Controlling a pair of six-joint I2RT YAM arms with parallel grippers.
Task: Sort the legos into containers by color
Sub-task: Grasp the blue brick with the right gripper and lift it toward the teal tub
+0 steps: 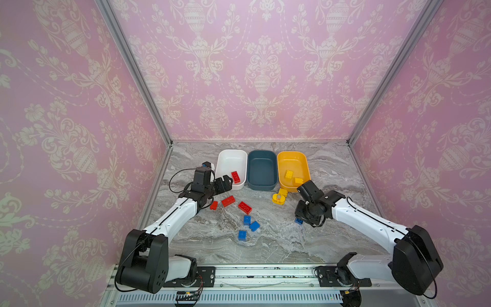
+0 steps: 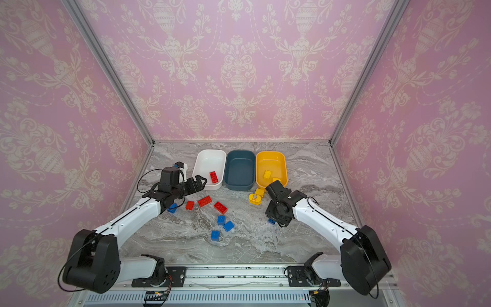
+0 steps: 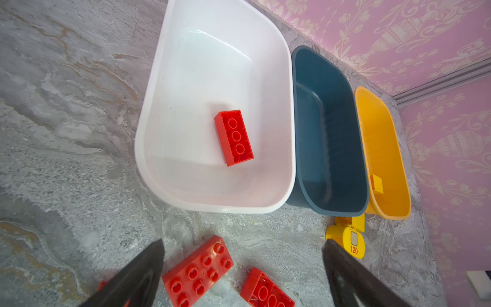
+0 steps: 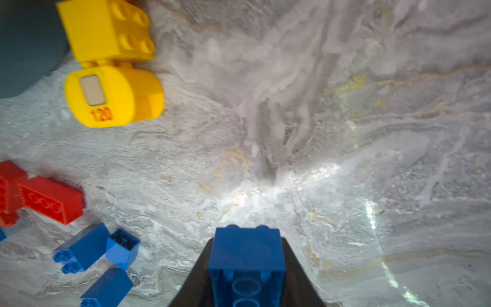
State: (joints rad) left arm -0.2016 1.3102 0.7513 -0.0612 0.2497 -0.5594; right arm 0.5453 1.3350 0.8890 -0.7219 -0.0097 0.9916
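Jaws of the right gripper [image 4: 245, 268] are pinching a blue brick [image 4: 247, 252] close to the table [image 1: 279, 247], right of three loose blue bricks [image 1: 254, 226]. Left gripper [image 3: 243, 242] jaws are standing wide apart, gripping nothing, at the near edge of the white tub [image 1: 229, 162], over loose red bricks [image 1: 228, 201]. One red brick [image 1: 235, 177] is lying in that tub; teal tub [image 1: 261, 167] and yellow tub [image 1: 291, 160] are sitting to its right
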